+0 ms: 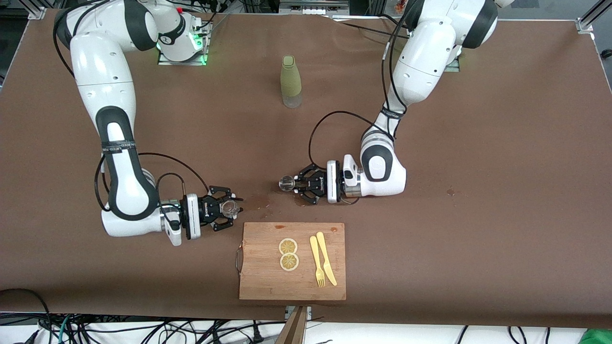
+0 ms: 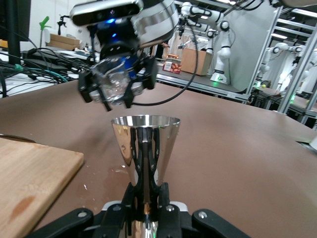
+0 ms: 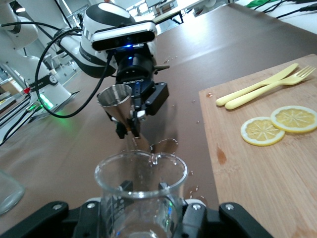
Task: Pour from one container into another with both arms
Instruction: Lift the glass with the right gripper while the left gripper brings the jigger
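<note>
Front view: my left claw (image 1: 292, 183) clamps the jigger (image 1: 286, 183); my right claw (image 1: 233, 209) clamps the glass (image 1: 230, 208), both above the table (image 1: 478, 143).

A robotics lab: two arms are bolted to a brown-covered table (image 1: 502, 143), loose cables (image 1: 143, 332) trail along its edge, and more white robot arms (image 2: 220, 34) stand among aluminium frames (image 2: 297, 64), boxes (image 2: 195, 60) and benches around it.
</note>
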`<state>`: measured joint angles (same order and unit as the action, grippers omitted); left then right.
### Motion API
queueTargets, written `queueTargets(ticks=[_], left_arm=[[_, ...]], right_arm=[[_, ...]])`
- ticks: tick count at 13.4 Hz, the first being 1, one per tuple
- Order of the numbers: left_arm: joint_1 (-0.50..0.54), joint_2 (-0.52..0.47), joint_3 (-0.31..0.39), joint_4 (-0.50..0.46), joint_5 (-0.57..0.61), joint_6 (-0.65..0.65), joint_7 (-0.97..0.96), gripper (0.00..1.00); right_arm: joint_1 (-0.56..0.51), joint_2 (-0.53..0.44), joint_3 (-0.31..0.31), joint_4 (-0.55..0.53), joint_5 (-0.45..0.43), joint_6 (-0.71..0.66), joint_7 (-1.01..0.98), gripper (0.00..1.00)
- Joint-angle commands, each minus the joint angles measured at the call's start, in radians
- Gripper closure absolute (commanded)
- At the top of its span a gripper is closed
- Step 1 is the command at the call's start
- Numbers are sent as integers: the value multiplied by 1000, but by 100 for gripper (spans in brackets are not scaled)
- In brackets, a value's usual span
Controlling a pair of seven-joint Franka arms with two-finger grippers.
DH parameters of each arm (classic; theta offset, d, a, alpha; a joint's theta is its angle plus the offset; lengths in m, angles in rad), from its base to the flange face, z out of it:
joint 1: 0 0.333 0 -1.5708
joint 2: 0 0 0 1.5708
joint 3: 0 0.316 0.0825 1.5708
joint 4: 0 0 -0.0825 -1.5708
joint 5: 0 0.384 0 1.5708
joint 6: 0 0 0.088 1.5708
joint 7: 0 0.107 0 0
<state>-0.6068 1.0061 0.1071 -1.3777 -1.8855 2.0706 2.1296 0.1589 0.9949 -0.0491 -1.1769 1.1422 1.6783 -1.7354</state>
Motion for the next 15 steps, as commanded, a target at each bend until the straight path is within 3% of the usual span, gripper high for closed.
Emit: queueTargets(ticks=[1, 5, 10, 15], left_arm=[[-34, 48, 31, 100, -29, 43, -69, 100], [-71, 72, 55, 135, -67, 95, -95, 100], [-171, 146, 129, 281, -73, 238, -276, 100], [-241, 163, 180, 295, -116, 281, -347, 100]], right_arm=[[-2, -51, 3, -7, -76, -32, 57, 67], [2, -52, 11, 29, -125, -45, 86, 67], [37, -52, 14, 51, -182, -37, 105, 67], [62, -52, 12, 52, -225, -17, 128, 67]])
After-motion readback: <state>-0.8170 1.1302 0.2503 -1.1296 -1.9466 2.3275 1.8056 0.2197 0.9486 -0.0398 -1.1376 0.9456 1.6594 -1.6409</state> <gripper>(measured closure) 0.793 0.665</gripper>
